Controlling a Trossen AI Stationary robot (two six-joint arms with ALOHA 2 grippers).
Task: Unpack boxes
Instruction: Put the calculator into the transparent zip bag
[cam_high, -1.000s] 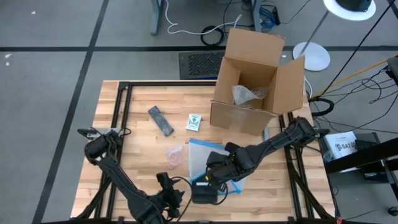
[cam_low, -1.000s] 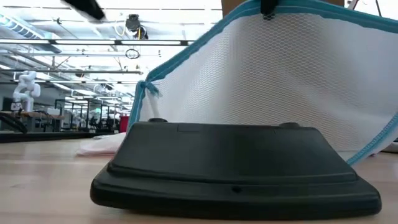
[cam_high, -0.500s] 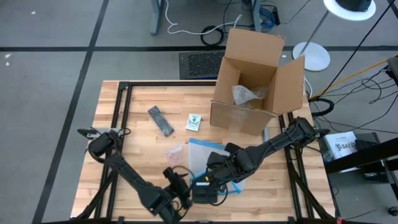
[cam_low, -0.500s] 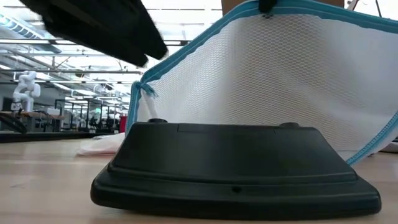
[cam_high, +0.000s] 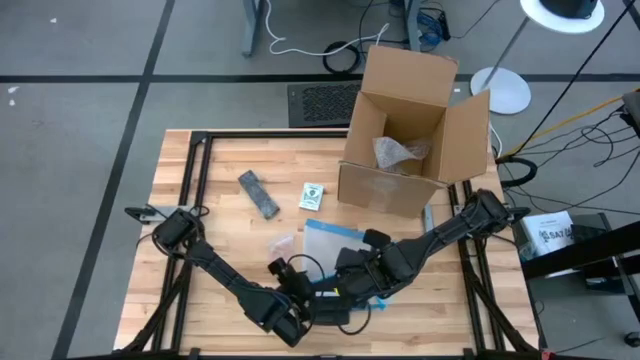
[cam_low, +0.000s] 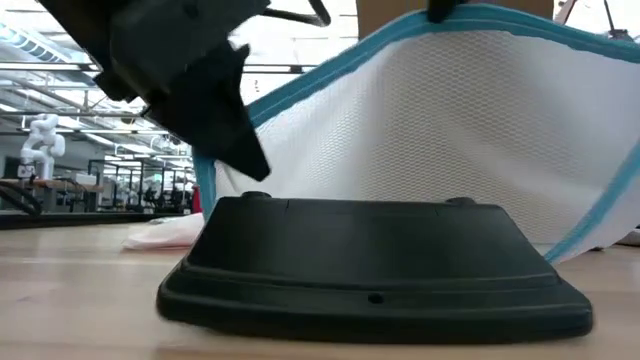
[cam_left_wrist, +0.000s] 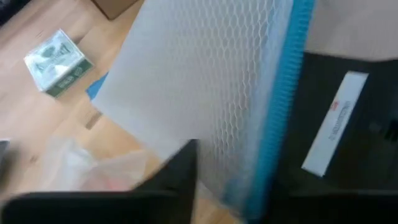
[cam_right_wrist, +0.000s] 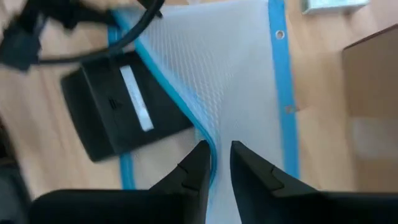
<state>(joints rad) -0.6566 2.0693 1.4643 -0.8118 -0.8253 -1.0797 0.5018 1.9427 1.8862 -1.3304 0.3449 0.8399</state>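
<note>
The right jaws (cam_right_wrist: 214, 163) pinch the mesh pouch's (cam_high: 335, 243) blue edge; whether the left jaws (cam_high: 297, 318) grip, I cannot tell. Both sit at six o'clock on the wooden worktop (cam_high: 220, 165), the open cardboard box (cam_high: 410, 130) at one o'clock. Grey floor (cam_high: 80, 110) surrounds it.

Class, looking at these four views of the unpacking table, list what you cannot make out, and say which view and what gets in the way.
- Bottom of the open brown cardboard box: high view, hidden by its walls and a crumpled clear wrapper.
- Label text on the flat black device: right wrist view, too blurred.
- Print on the small green-and-white packet: left wrist view, blurred.
- Table behind the blue-edged white mesh pouch: low view, screened by it.
- Left tool's fingertips: high view, lost against dark parts.
</note>
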